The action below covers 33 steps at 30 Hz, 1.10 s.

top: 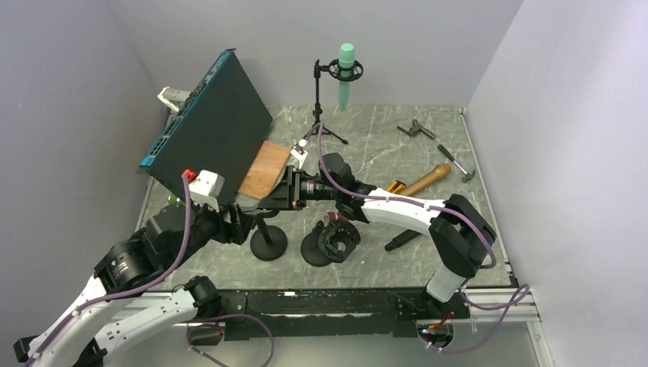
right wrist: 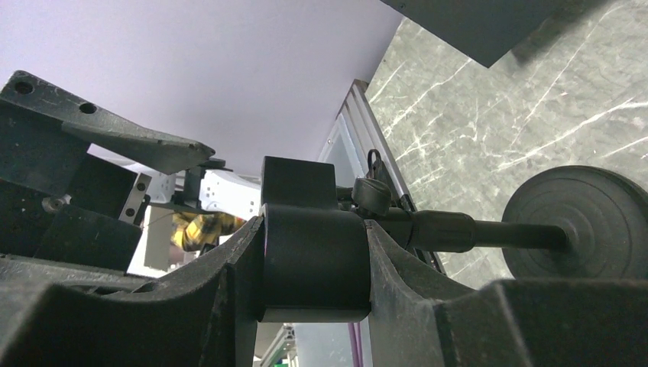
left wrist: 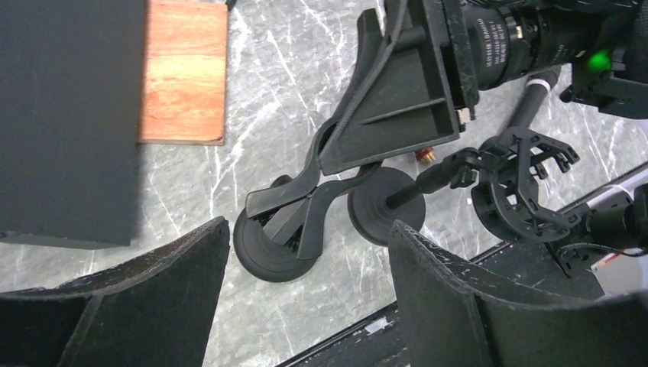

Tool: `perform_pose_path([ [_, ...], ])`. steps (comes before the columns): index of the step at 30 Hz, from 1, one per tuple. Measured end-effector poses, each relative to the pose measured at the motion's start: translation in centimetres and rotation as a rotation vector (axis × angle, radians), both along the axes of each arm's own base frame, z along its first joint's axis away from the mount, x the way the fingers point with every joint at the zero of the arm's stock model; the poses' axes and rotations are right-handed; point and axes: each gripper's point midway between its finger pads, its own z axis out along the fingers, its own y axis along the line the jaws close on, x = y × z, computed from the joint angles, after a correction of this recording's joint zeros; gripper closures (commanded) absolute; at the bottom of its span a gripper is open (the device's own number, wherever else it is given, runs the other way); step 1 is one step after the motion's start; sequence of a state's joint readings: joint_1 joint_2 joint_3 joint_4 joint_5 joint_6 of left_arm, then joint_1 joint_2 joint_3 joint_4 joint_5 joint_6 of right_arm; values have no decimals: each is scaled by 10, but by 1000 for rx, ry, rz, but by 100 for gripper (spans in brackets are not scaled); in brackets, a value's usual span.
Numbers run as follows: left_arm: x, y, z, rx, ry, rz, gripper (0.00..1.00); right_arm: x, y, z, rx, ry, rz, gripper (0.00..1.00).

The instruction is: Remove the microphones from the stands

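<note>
Marble table (top: 382, 130); green microphone (top: 346, 73) on stand (top: 318, 99) shows only from overhead

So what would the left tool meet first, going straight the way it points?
Likely the right tool's fingers and the stand top they hold, centred ahead of the left tool.

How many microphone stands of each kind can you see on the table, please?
Round-base stands: 2
Tripod stand, holding the green microphone: 1
Total: 3
</note>
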<state>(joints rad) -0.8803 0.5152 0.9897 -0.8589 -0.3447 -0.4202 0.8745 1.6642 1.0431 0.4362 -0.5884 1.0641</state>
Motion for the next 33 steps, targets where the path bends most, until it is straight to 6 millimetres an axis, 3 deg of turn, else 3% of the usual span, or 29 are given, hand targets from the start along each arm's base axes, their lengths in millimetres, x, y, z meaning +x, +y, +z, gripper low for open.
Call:
perform_pose_path([
  [6, 3, -12, 13, 4, -31, -55, 18, 0, 0, 0, 0, -4, 2, 50],
  [12, 6, -23, 47, 6, -151, -140, 25, 10, -3, -6, -42, -74, -17, 13],
  [14, 6, -26, 53, 12, -181, -164, 33, 13, -5, -10, -65, -85, -22, 1],
  [18, 6, -30, 60, 24, -225, -202, 41, 15, -8, -11, -117, -111, -24, 0],
  [23, 6, -33, 67, 30, -252, -224, 29, 19, -11, 2, -158, -152, -26, 0],
  [29, 14, -45, 91, 21, -279, -235, 17, 32, -30, 48, -158, -228, -69, 0],
  [33, 25, -55, 108, 42, -300, -242, 15, 77, -75, 90, -159, -301, -236, 0],
])
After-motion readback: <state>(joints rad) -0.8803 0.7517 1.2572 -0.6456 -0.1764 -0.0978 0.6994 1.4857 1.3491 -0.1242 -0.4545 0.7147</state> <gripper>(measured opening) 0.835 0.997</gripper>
